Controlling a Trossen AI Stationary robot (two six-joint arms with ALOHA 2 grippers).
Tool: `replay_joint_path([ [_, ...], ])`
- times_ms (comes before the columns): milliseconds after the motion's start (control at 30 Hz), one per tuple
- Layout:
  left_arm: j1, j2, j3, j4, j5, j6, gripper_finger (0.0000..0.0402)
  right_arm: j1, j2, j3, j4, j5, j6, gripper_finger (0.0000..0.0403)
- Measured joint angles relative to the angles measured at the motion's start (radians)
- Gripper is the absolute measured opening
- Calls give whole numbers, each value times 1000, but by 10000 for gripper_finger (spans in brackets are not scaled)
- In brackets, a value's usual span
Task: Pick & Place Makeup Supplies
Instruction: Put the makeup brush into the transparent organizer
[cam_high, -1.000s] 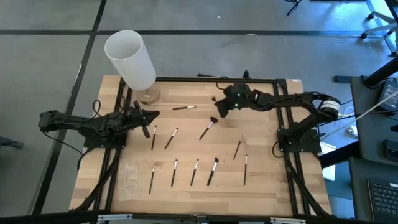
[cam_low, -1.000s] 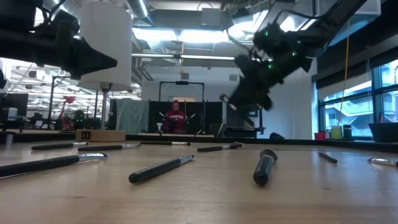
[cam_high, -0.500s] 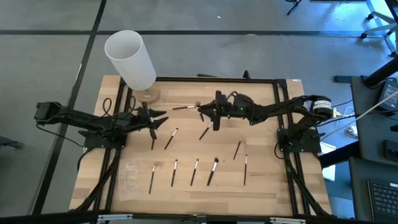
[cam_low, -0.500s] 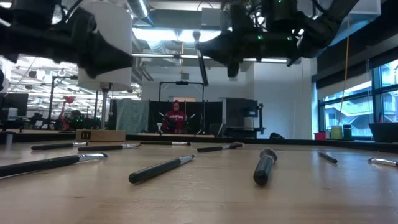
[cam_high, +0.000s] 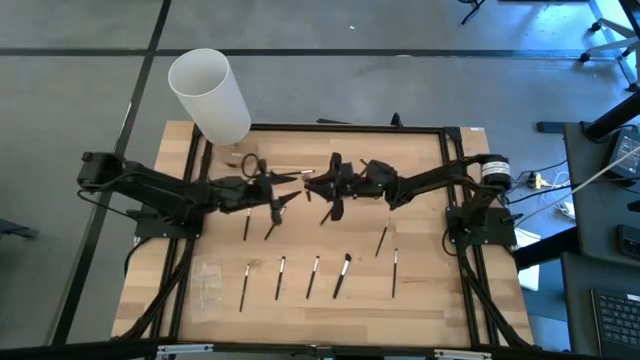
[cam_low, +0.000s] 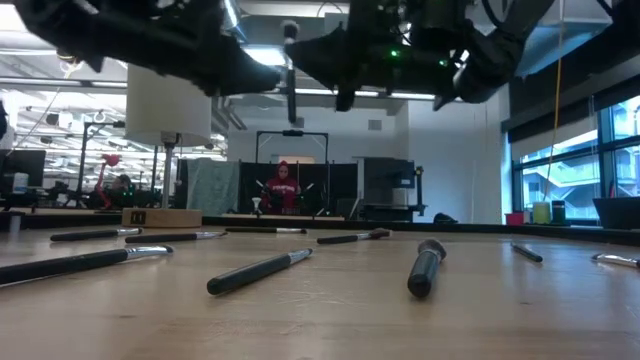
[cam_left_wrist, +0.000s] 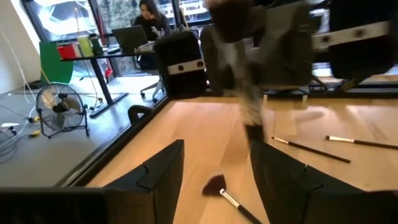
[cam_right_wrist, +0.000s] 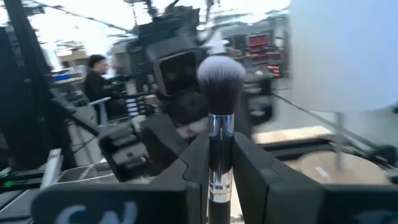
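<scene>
My right gripper (cam_right_wrist: 219, 146) is shut on a makeup brush (cam_low: 290, 62) with a fluffy head (cam_right_wrist: 221, 73), held above the table's middle. My left gripper (cam_left_wrist: 217, 150) stands open right in front of it, its fingers to either side of the brush's lower handle and apart from it. Several other thin dark brushes (cam_high: 313, 277) lie flat on the wooden table (cam_high: 430, 300); one with a fluffy head (cam_left_wrist: 214, 185) lies just below the grippers. The tall white cylinder (cam_high: 210, 95) stands at the far left. My right gripper pinches the brush's dark handle (cam_right_wrist: 219, 186) between its two fingers, below the silver ferrule. The fingers come level from the table's right and lie across the handle. The brush stands upright, bristles up, lifted clear of the table; its lower end hangs free below the fingers.
The cylinder rests on a wooden base (cam_high: 238, 155) at the far left corner. A black frame (cam_high: 350, 127) runs along the table's far edge and sides. People sit in the room behind (cam_low: 283, 185). Bare wood lies near the front edge.
My right gripper has gone toward the table's left with the brush and tipped up from pointing down to level, so the brush has turned from slanted to upright. My left gripper has gone toward the table's right, up to the brush, and has opened.
</scene>
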Motion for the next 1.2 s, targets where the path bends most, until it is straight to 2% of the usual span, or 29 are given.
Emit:
replay_joint_path([
  [133, 1, 46, 47, -9, 22, 23, 190, 17, 14, 38, -36, -24, -7, 69],
  [367, 2, 18, 58, -50, 162, 18, 192, 19, 14, 41, -40, -43, -3, 60],
  [567, 2, 8, 60, -130, 159, -6, 191, 18, 14, 41, -50, -19, -2, 62],
  [700, -3, 8, 60, -207, 211, -18, 192, 13, 14, 41, -42, 12, -10, 62],
  [833, 0, 8, 60, -212, 235, -26, 194, 14, 14, 41, -42, 35, -34, 59],
  [900, -2, 8, 60, -189, 221, -26, 194, 15, 14, 41, -43, 45, -37, 60],
  [1033, 0, 3, 60, -123, 103, -31, 194, 15, 14, 41, -47, 45, -44, 63],
  [1133, -1, 3, 60, -84, 98, -24, 194, 15, 14, 41, -55, 45, -51, 61],
  [1200, -1, 3, 60, -61, 129, -13, 194, 15, 14, 41, -58, 43, -54, 60],
])
